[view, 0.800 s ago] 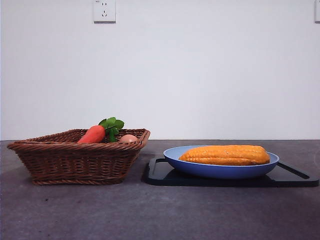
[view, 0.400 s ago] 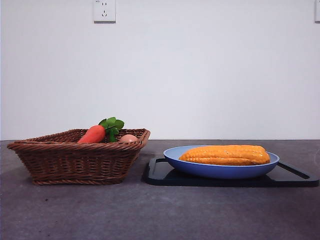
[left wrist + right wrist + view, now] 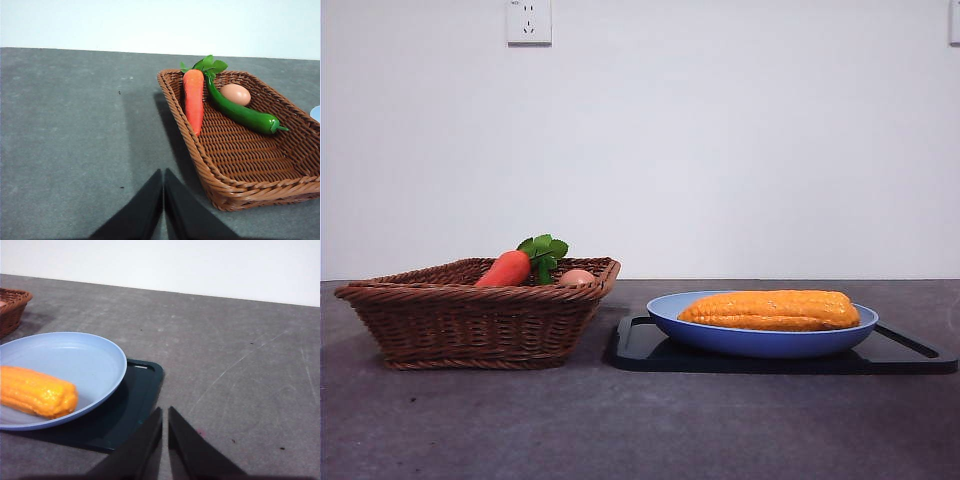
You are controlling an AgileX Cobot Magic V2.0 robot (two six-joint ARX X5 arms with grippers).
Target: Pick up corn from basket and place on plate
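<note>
One corn (image 3: 770, 310) lies lengthwise in the light-blue plate (image 3: 755, 343), which sits on a black tray (image 3: 910, 352). Beside the tray stands the wicker basket (image 3: 470, 325), holding a carrot (image 3: 193, 97), a green pepper (image 3: 240, 112) and an egg (image 3: 235, 94). The left hand (image 3: 163, 200) hangs over the grey surface (image 3: 640, 430) near the basket, jaws pressed together, empty. The right hand (image 3: 165, 437) hangs past the tray's corner, jaws nearly meeting, gripping nothing.

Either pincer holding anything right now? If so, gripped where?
Nothing held. Left pincer and right pincer are both shut and empty; the corn lies on the plate.
</note>
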